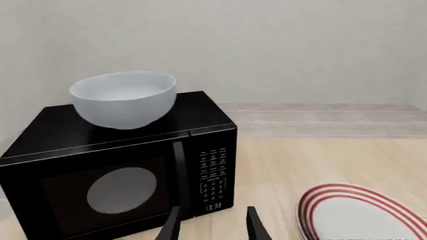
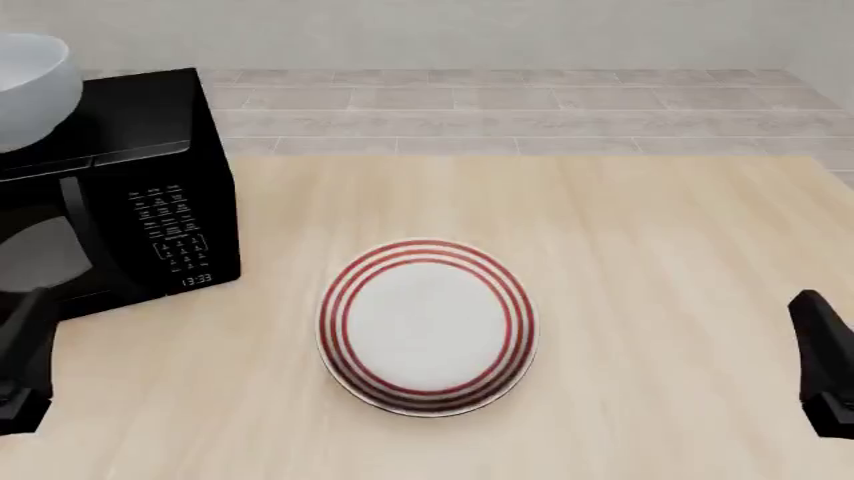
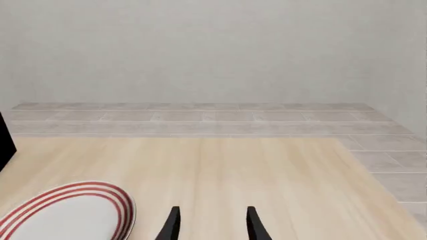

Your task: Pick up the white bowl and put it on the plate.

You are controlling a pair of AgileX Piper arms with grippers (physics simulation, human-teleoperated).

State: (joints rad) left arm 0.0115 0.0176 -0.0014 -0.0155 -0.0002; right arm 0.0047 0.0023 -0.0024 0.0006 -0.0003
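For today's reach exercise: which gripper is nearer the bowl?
Left. The left gripper sits before the microwave bearing the bowl; the right gripper is across the table.

Microwave oven (image 2: 127, 190): black, glossy, box-shaped; stands at the far left of the table, partly cut off by the front view's left edge. Door with a rounded pale window (image 1: 122, 190) and a vertical dark handle (image 1: 179, 170) beside it. Control panel (image 1: 213, 177) to the right of the handle: rows of small white-marked keys, with a clock display (image 1: 213, 206) below them reading 13:33.

Table (image 2: 641, 260): light wood-grain top, bearing the microwave.

Floor (image 2: 534, 100): pale grey tiles, beyond the table's far edge, behind the microwave.

Wall (image 3: 200, 50): plain off-white, behind the floor strip.
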